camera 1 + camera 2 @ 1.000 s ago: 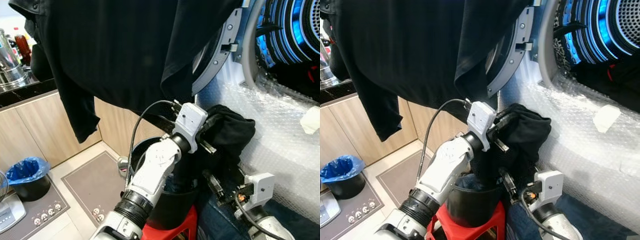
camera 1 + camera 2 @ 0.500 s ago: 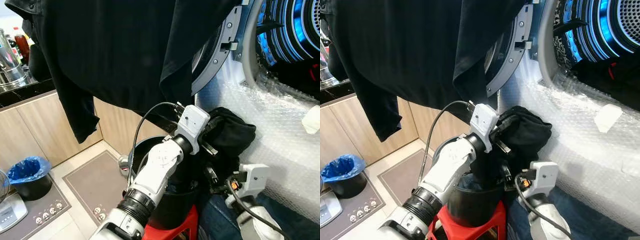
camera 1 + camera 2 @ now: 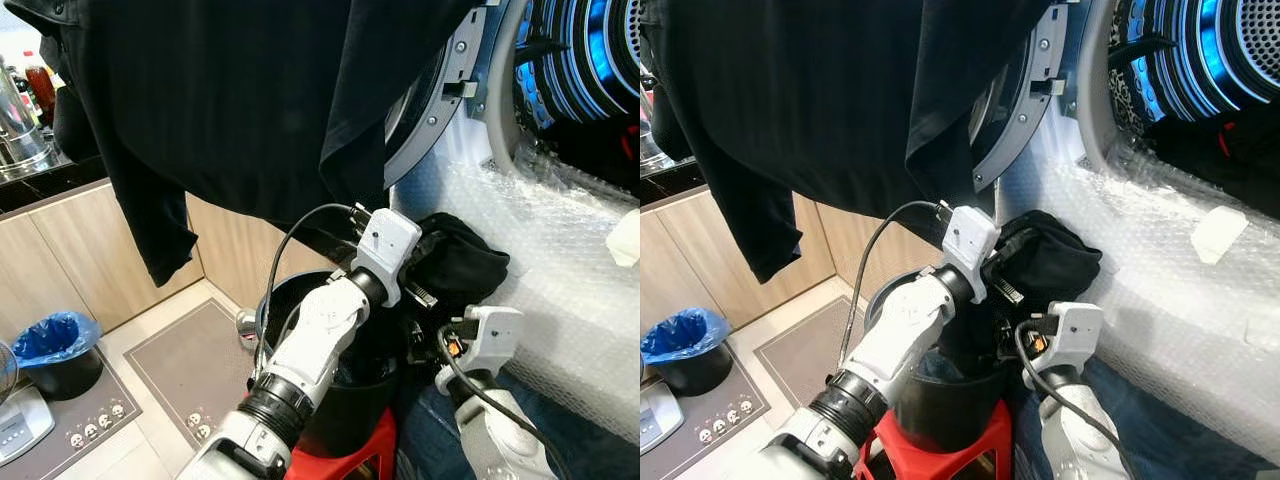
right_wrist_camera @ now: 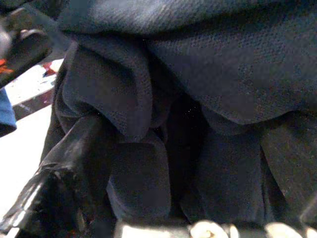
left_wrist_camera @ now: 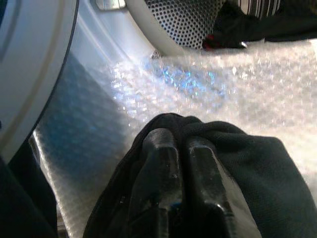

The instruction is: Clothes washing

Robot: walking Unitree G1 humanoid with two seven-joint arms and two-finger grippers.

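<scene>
Hanging across the top of your head views, a large black shirt (image 3: 240, 100) covers much of the open washer door (image 3: 440, 110) and screens what lies behind it. Under it your left gripper (image 3: 425, 268) is clamped on a bundled black garment (image 3: 462, 262), held just in front of the bubble wrap (image 3: 560, 260) that coats the washer's front below the blue-lit drum (image 3: 590, 70). A white patch (image 3: 1218, 228) sits on that wrap. Beneath the bundle stands a black bucket (image 3: 345, 400) on a red stool (image 3: 350, 458), with blue denim (image 3: 430, 445) beside it at your right arm.

Your right gripper (image 4: 143, 193) sits low under the bundle, fingers buried in dark cloth; you cannot tell whether they are parted or closed.

To your left are wood cabinets (image 3: 60, 260), a dark countertop (image 3: 50, 180) with bottles (image 3: 40, 90) and metal ware, a bin with a blue liner (image 3: 55, 350), and grey floor mats (image 3: 190, 370).

Your left wrist view adds what the head views hide: both fingers (image 5: 158, 163) pressed together with cloth wrapped round them, and the drum's perforated wall (image 5: 188, 20) close ahead. Your right wrist view gives folds of dark navy fabric (image 4: 198, 74).
</scene>
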